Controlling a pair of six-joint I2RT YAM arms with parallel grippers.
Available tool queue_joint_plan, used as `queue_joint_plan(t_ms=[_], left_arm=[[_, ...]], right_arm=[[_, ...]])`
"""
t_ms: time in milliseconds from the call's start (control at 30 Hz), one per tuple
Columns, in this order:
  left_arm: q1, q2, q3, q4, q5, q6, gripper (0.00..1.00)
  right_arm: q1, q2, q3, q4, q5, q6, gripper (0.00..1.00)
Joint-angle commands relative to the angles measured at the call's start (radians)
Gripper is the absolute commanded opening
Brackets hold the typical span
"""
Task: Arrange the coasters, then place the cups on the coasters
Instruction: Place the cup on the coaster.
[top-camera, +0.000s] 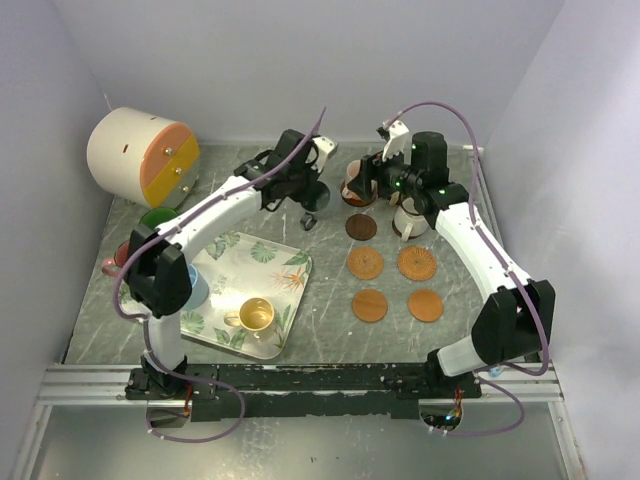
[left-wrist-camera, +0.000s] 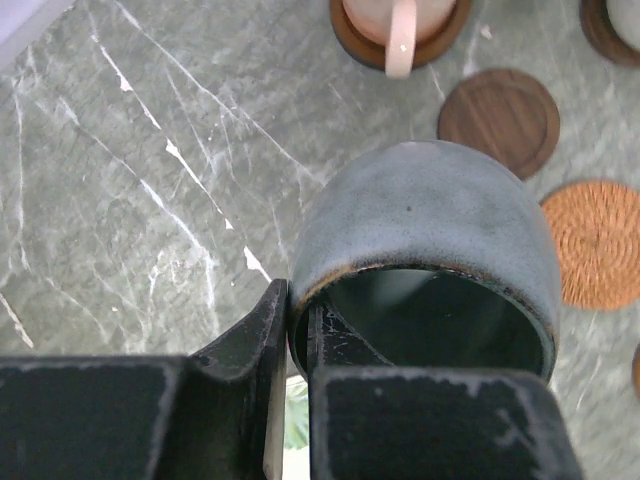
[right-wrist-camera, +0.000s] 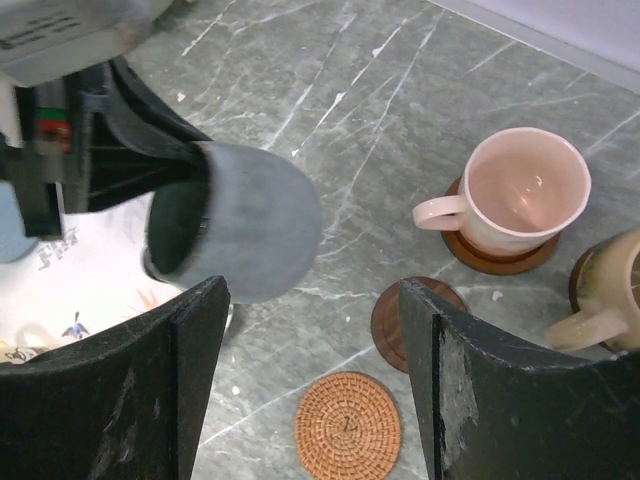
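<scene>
- Left pincer (left-wrist-camera: 297, 318) fills the bottom of its own wrist view. It is clamped narrow on the rim of the dark grey cup (left-wrist-camera: 430, 230), with one finger inside the mouth and one outside.
- Dark grey cup: matte, speckled blue-grey glaze, a darker worn rim and a glossy dark inside. It hangs tipped on its side above the grey marbled table (left-wrist-camera: 120, 180), mouth toward the wrist camera. No handle shows from here.
- Likely risk: the hold is only a pinch on a thin rim. A jolt could make the cup swing or slip out before it is level.
- Right pincer (right-wrist-camera: 312, 295) stands wide with nothing between its fingers, hovering close to the held cup. If either arm moves across, the two could bump and knock the cup loose.
- Just beyond the cup lies an empty dark coaster (left-wrist-camera: 500, 115), with a woven coaster (left-wrist-camera: 598, 243) beside it. The dark one is probably the landing spot. A thin disc may skid if the cup lands tilted or off centre.
- Farthest is a pink cup (left-wrist-camera: 400, 20) on its own coaster, its handle pointing toward the empty one. A careless lowering could clip it.
</scene>
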Motion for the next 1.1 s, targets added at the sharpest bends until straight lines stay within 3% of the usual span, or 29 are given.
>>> queue_joint_plan(t_ms=[0, 200, 600, 767, 1067], left_arm=[[-0.059, 0.025, 0.103, 0.139, -0.225, -0.209, 0.07], [-0.122, 0.052, 0.149, 0.123, -0.453, -0.345, 0.07], [-0.206, 0.067, 0.177, 0.099, -0.587, -0.404, 0.07], [-0.224, 0.072, 0.187, 0.095, -0.597, -0.405, 0.07], [-0.23, 0.061, 0.183, 0.108, -0.513, -0.385, 0.07]], right_arm=[[0.027, 0.009, -0.007, 0.041, 0.025, 0.026, 0.68], [0.045, 0.007, -0.043, 0.057, 0.053, 0.042, 0.68], [0.077, 0.055, -0.041, 0.068, 0.126, 0.083, 0.61], [0.081, 0.076, -0.032, 0.062, 0.17, 0.094, 0.54], [0.082, 0.1, -0.017, 0.038, 0.325, 0.11, 0.32]])
